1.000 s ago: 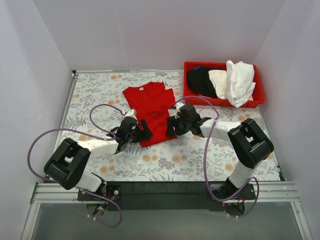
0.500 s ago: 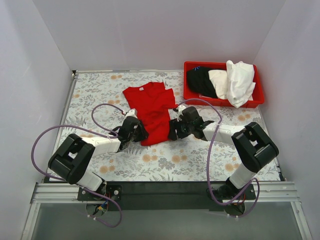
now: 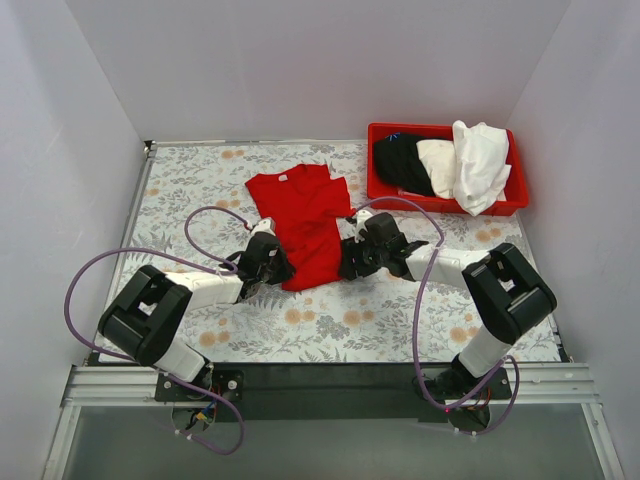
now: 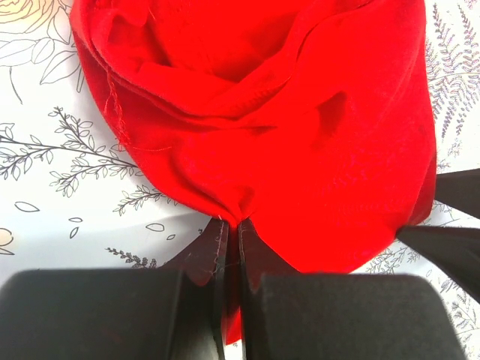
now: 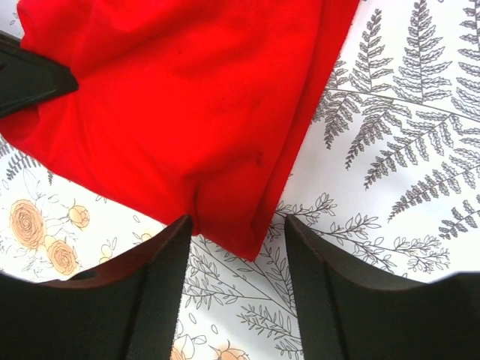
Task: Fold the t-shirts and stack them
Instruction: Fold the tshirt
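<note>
Left claw [image 4: 232, 225]: closed, pinching the near-left hem corner of the bright red soft cloth short-sleeved t-shirt [image 3: 300, 215]; fabric bunches at the nip.
Shirt: spread mid-table on the floral-printed table cover [image 3: 190, 180], neck away. It looks light, limp and prone to sag, so it is best taken at both hem corners.
Right claw [image 5: 236, 229]: jaws apart, straddling the near-right hem corner, not yet closed.
Far right: white, cream and black shirts [image 3: 478, 165] heaped in a rigid red plastic bin [image 3: 440, 208].

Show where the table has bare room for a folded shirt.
Free: the table left of the red t-shirt; the near strip in front of it; the small patch nearer than the bin. Crowded: the shirt's near hem, at the left gripper and right gripper.
</note>
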You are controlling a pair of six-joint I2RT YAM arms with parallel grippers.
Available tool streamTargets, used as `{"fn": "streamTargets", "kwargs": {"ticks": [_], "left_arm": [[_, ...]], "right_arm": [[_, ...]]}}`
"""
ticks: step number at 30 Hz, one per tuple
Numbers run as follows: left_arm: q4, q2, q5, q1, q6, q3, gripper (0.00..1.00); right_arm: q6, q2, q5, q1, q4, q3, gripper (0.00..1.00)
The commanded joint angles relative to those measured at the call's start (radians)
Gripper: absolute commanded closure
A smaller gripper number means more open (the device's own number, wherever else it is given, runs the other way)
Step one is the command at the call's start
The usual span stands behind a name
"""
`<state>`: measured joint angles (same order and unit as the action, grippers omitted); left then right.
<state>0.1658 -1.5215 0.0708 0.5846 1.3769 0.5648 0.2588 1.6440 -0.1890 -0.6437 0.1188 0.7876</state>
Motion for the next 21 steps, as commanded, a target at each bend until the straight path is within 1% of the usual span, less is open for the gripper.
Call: {"fn": "streamTargets", "kwargs": {"ticks": [1, 3, 4, 6, 7, 9, 10, 12, 13, 15, 16, 19, 21], "left_arm": [[-0.16, -0.045, 0.02, 0.006, -0.019, -0.032, 1.0], [-0.16, -0.043, 0.021, 0.006, -0.018, -0.032, 1.0], [-0.161, -0.046, 0.02, 0.006, -0.019, -0.031, 1.0], [-0.16, -0.051, 0.02, 0.006, -0.021, -0.028, 1.0], [-0.16, -0.054, 0.02, 0.006, -0.021, -0.028, 1.0], [-0.161, -0.055, 0.017, 0.006, -0.024, -0.028, 1.0], [-0.16, -0.057, 0.015, 0.006, -0.024, -0.026, 1.0], [-0.16, -0.057, 0.011, 0.007, -0.025, -0.026, 1.0], [-0.16, -0.057, 0.011, 0.006, -0.027, -0.026, 1.0], [-0.161, -0.055, 0.001, 0.007, -0.03, -0.026, 1.0], [-0.16, -0.052, -0.002, 0.009, -0.033, -0.026, 1.0], [-0.16, -0.042, -0.019, 0.014, -0.044, -0.022, 1.0], [-0.195, -0.037, -0.052, 0.018, -0.058, -0.017, 1.0]], "right_arm": [[-0.018, 0.05, 0.017, 0.003, -0.057, -0.013, 0.54], [-0.021, 0.037, 0.02, 0.003, -0.061, -0.022, 0.57], [-0.024, 0.033, 0.023, 0.004, -0.059, -0.025, 0.61], [-0.032, 0.022, 0.028, 0.006, -0.061, -0.033, 0.65], [-0.035, 0.02, 0.028, 0.007, -0.062, -0.033, 0.69], [-0.039, 0.028, 0.019, 0.01, -0.064, -0.031, 0.74], [-0.041, 0.033, 0.013, 0.01, -0.062, -0.03, 0.79], [-0.041, 0.048, -0.01, 0.01, -0.062, -0.024, 0.85], [-0.039, 0.051, -0.016, 0.01, -0.062, -0.021, 0.91], [-0.039, 0.043, -0.018, 0.01, -0.077, -0.022, 0.96], [-0.039, 0.037, -0.007, 0.01, -0.09, -0.021, 0.99], [-0.053, -0.004, 0.065, 0.01, -0.169, -0.022, 0.99], [-0.073, -0.036, 0.097, 0.01, -0.228, -0.021, 0.99]]}}
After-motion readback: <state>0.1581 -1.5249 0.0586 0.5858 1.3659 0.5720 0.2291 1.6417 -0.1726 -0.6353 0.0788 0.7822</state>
